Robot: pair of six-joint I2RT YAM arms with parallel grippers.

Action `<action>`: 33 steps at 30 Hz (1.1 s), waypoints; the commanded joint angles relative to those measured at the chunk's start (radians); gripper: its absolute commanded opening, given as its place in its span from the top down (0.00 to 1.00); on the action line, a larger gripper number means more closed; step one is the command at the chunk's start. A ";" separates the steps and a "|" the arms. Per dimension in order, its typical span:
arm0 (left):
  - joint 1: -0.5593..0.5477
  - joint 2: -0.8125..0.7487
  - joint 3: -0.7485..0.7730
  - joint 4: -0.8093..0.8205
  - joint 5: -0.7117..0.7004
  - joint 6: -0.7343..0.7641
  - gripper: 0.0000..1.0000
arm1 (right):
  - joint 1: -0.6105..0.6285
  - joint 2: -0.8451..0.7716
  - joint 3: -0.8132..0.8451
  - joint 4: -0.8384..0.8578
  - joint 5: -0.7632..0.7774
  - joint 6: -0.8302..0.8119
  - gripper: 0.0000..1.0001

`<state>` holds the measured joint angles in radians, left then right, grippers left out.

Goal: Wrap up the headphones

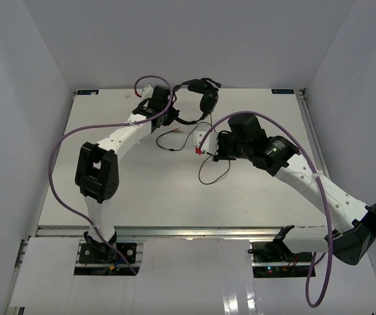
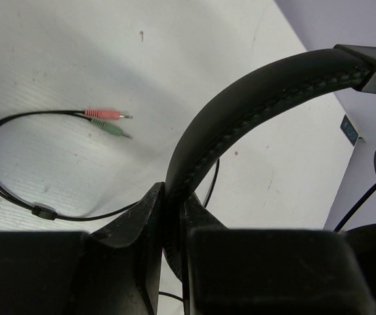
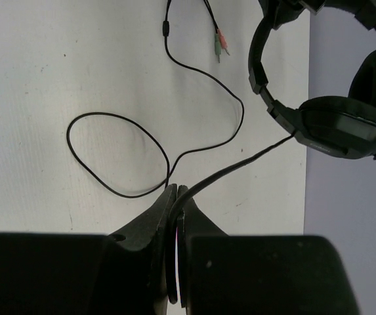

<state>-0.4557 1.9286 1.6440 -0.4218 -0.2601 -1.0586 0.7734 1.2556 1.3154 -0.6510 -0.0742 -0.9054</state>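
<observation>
Keep the right end effector (image 3: pixel 174 193) clenched on the cord (image 3: pixel 240 164) as pinched now, with the slack loop (image 3: pixel 96 115) lying on the desk (image 3: pixel 30 59) just beyond. Lift gently, avoiding a snag at the pink and green plugs (image 2: pixel 105 119) resting farther out. Carry the cord toward the headphones (image 1: pixel 207 100) at the far desk edge, gripped by the headband (image 2: pixel 240 98) in the clenched left end effector (image 2: pixel 171 197). Wind around the headband in even turns; probably best kept taut, never yanked.

The headphones (image 1: pixel 204 98) are held up near the table's (image 1: pixel 109 210) far edge. Their cord (image 3: pixel 240 164) loops nearer, with the plugs (image 2: pixel 104 114) to the left of the loop.
</observation>
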 commanded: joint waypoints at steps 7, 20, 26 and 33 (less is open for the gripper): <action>0.004 -0.060 0.041 0.057 0.076 -0.125 1.00 | 0.032 -0.017 -0.116 0.017 -0.030 -0.017 0.92; 0.005 -0.100 0.039 0.095 0.136 -0.146 1.00 | 0.045 0.009 -0.210 0.057 -0.013 -0.023 0.92; 0.003 -0.117 0.025 0.122 0.164 -0.149 1.00 | 0.052 0.020 -0.240 0.070 -0.012 -0.027 0.92; -0.003 -0.123 0.011 0.151 0.202 -0.129 1.00 | 0.073 0.058 -0.224 0.068 -0.004 -0.030 0.92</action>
<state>-0.4577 1.9231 1.6505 -0.3619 -0.0844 -1.1710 0.8271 1.2983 1.0805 -0.5966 -0.0755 -0.9231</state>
